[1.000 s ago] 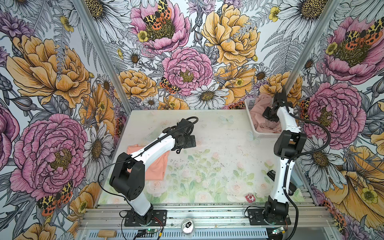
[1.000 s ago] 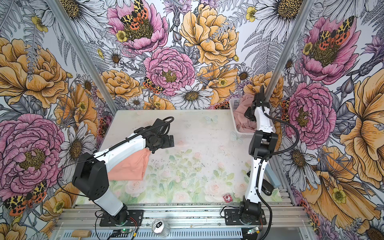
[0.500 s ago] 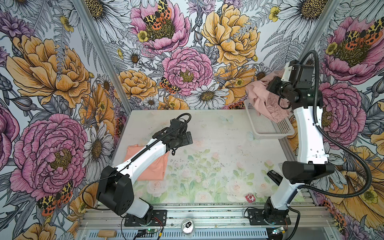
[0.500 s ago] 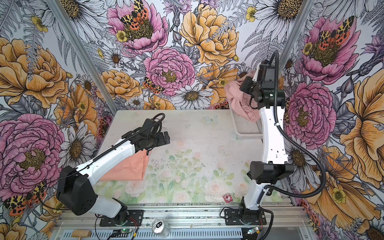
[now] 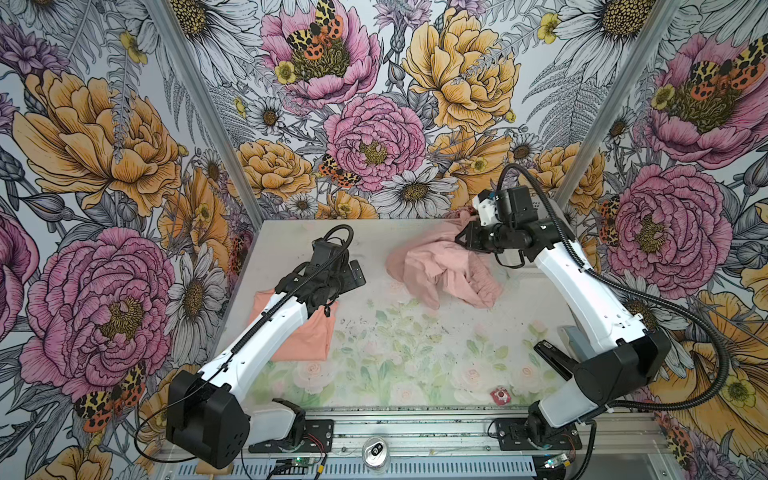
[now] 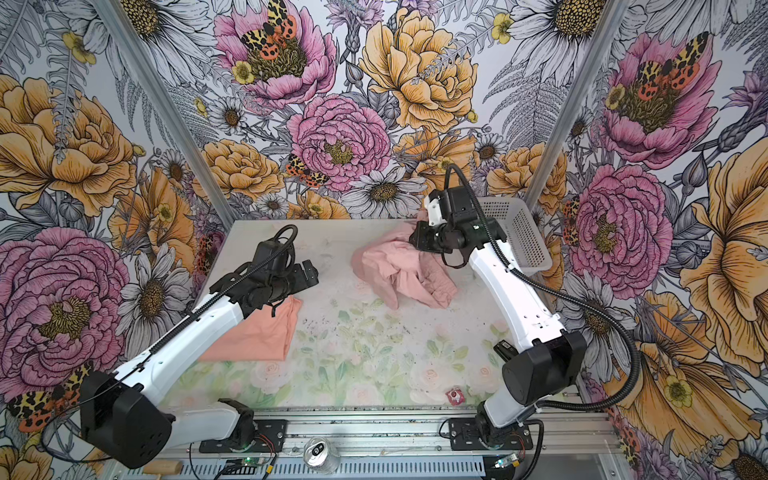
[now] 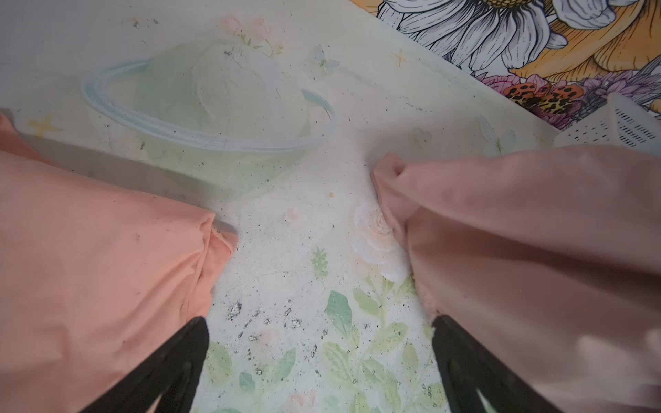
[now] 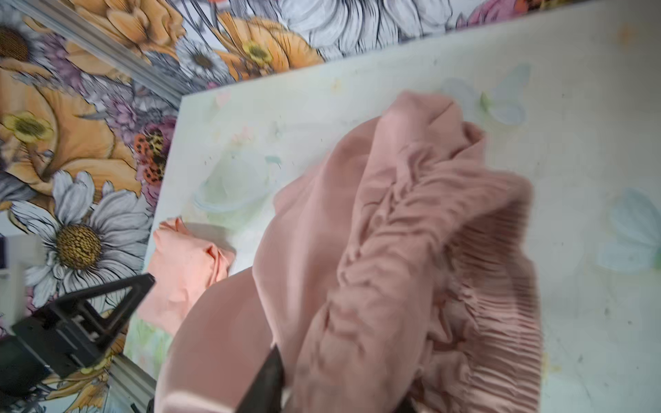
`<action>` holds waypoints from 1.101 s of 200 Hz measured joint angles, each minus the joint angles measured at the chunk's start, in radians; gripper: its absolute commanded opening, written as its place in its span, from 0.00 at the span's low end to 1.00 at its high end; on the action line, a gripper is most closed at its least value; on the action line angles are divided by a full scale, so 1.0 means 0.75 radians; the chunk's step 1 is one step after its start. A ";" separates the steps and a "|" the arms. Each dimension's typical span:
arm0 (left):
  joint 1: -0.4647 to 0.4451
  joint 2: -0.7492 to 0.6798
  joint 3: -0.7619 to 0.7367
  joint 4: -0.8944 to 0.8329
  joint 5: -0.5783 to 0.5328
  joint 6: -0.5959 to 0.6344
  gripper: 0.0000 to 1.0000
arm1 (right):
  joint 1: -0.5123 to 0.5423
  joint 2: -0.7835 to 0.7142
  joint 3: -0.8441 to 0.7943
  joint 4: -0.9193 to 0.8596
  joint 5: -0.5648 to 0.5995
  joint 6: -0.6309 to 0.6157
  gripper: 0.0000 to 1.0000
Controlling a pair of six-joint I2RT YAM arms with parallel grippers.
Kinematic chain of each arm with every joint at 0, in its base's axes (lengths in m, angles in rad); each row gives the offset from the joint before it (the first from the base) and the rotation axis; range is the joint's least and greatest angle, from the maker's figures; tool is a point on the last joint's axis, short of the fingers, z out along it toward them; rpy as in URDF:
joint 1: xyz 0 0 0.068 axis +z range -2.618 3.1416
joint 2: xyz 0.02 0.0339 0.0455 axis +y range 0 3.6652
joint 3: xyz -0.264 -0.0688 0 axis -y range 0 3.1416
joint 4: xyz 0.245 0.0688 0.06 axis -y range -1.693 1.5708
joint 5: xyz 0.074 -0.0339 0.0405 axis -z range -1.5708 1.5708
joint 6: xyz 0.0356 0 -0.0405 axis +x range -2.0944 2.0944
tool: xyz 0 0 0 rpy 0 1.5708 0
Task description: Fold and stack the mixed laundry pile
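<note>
At table (image 5: 415, 353) back, right of centre, pink garment (image 5: 440, 274) lies crumpled, just forward-left of right gripper (image 5: 459, 241), jaws closed, still holding it. Left gripper (image 5: 351, 274), empty and spread wide, hovers by T-shirt (image 5: 307, 336), farther off.

White perforated basket (image 6: 523, 236) stands on the floral table (image 6: 374, 376).

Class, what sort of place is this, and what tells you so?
Likely a robot lab cell, not a home: left arm and right arm bolted to a metal rail, floral-printed walls boxing the table, a crumpled dusty-pink garment.
</note>
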 measured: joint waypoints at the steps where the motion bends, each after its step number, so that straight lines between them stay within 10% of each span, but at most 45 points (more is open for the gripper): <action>1: 0.000 0.000 0.000 0.000 0.000 0.000 0.99 | -0.002 -0.002 -0.006 0.000 0.003 0.006 0.55; 163: -0.246 0.279 0.107 0.013 0.011 0.011 0.99 | -0.081 -0.025 -0.731 0.379 0.162 0.051 0.68; 220: -0.278 0.279 0.106 0.013 0.020 0.010 0.99 | -0.148 0.073 -0.731 0.579 0.100 0.045 0.05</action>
